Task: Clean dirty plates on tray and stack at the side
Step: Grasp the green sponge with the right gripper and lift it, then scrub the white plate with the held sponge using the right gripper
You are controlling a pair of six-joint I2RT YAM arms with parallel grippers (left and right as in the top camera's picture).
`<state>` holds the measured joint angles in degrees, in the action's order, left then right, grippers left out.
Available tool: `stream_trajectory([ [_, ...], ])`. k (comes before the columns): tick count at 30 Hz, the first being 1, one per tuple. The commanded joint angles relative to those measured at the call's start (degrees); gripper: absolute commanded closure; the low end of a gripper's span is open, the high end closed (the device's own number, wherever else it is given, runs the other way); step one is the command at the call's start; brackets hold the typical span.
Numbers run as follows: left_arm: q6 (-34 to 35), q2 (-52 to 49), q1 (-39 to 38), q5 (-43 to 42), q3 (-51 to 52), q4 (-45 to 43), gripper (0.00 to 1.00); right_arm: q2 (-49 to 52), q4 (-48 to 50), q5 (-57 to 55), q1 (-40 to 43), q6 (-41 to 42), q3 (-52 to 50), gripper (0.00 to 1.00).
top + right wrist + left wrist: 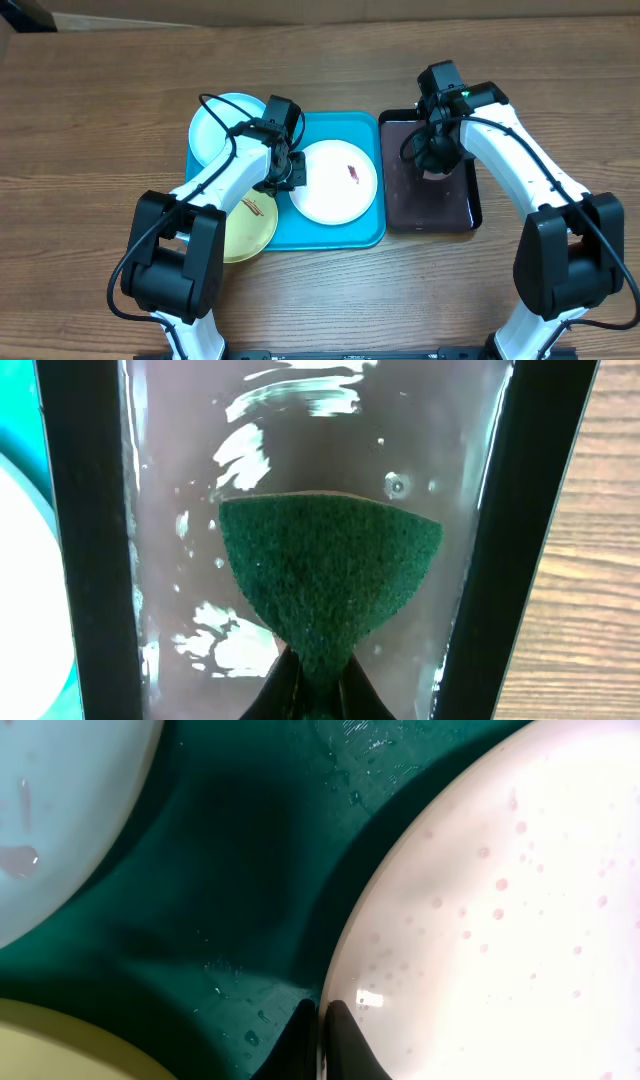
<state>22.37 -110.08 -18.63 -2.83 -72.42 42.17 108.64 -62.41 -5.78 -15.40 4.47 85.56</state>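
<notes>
Blue tray (345,128) lies at mid-desk, long side across. The black tray (430,212) sits just beside its right edge.

White plate (335,185): flat on the right half of the blue tray, with one small reddish-brown smear (353,172) right of its centre. The left wrist view shows faint pinkish specks over its surface.

Light blue plate (215,130): at the far-left corner of the blue tray, overlapping the rim. Its near-right edge is hidden by the left arm (225,180).

Yellow-green plate (252,232): at the near-left corner, partly over the tray's rim. Much of it is covered by the arm, and a brown mark shows only in part.

Left gripper (322,1035): down at the left rim of the white plate, its fingers closed with the rim pinched between them. Only the fingertips show, cut off by the bottom of the wrist view. Water drops lie on the bare tray floor nearby.

Right gripper (318,690): over the middle of the black tray, clamped on a green sponge (330,575). The sponge fans out ahead of the fingertips, and whether it touches the wet, glossy tray floor cannot be told. From overhead the gripper and wrist hide the sponge almost entirely.

Desk (100,120): wood grain. The arm bases are cut off at the near edge of the overhead view.
</notes>
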Motion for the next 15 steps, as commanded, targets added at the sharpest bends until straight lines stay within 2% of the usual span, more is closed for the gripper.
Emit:
stream_trajectory([
  [1,0.17,-0.81,0.13,-0.20,-0.92,-0.20,0.96,-1.29,-0.42,1.01,0.09,0.13,1.11,0.96],
  [4,0.17,-0.81,0.13,-0.17,-0.92,-0.15,0.96,-1.29,-2.51,1.60,-0.09,3.10,2.75,0.96],
  [10,0.17,-0.81,0.09,-0.20,-0.92,-0.17,0.96,-1.27,-3.08,6.36,-0.37,3.13,1.75,0.96],
  [15,0.42,-0.81,0.07,-0.22,-0.92,-0.46,0.96,-1.27,1.79,5.86,-0.35,3.28,-2.69,0.96],
])
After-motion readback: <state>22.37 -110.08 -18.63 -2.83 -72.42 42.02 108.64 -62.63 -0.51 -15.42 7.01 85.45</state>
